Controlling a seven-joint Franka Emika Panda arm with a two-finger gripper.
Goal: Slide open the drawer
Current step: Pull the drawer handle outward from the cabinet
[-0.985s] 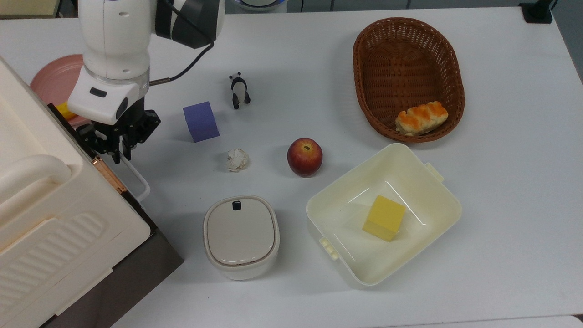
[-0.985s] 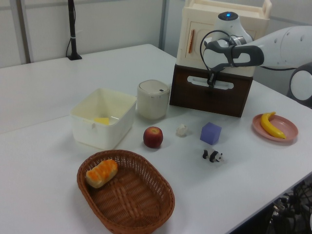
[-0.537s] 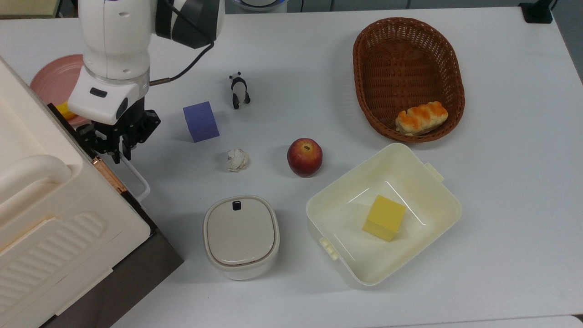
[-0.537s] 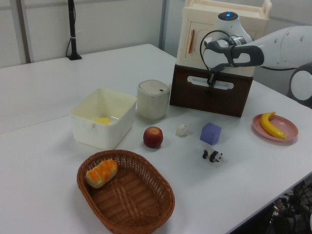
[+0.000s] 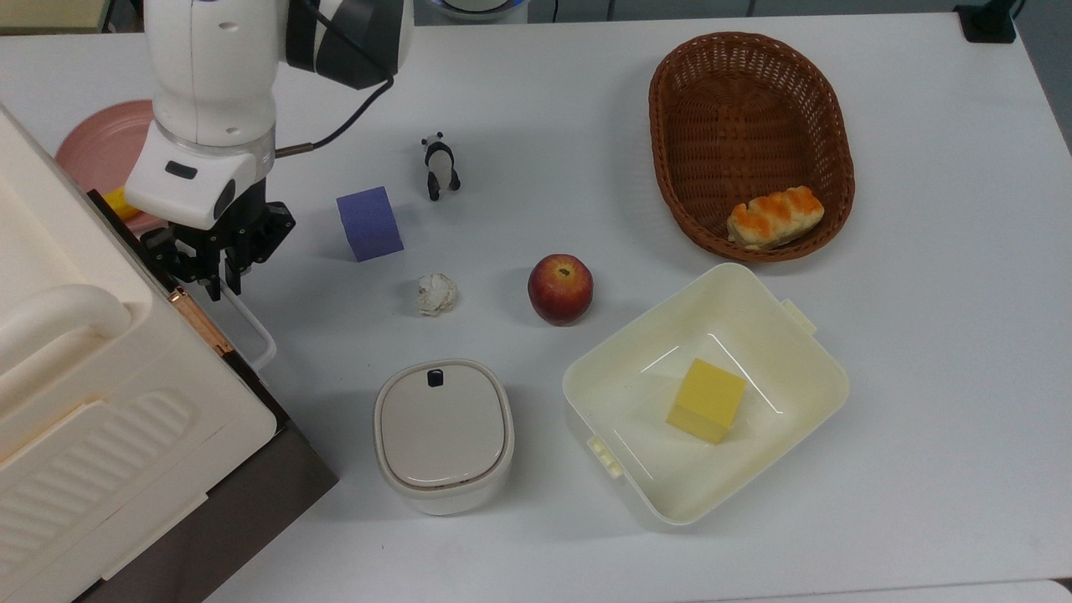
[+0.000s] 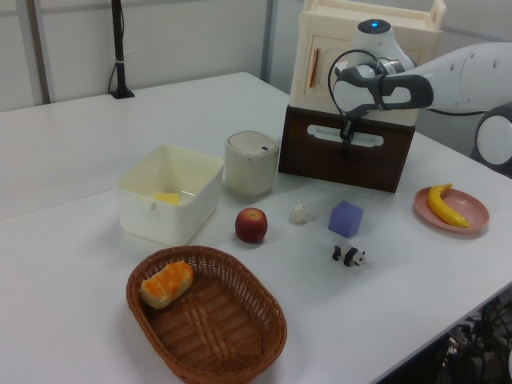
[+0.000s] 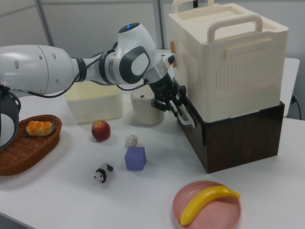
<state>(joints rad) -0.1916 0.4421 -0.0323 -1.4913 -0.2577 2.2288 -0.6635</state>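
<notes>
Drawer (image 5: 251, 494) front sat shut under the cream cabinet (image 5: 92, 402) at the top view's lower left, its white handle (image 5: 251, 331) sticking out just below the gripper (image 5: 213, 280). The gripper's dark fingers came together around the handle's middle; the purple cube (image 5: 369, 223) stood just to its right in the top view, the crumpled paper (image 5: 436, 294) a little farther.

From the left view, the gripper (image 6: 347, 136) pointed down onto the handle (image 6: 346, 136) on the drawer's (image 6: 344, 160) brown front, the lidded pot (image 6: 250, 162) well off to the left view's left.

From the right view, the gripper (image 7: 177, 108) pressed against the handle (image 7: 185, 115) at the top edge of the drawer (image 7: 224, 138), fingers nearly closed on the bar. The banana (image 7: 208, 202) lay on the pink plate (image 7: 190, 217) well below it.
</notes>
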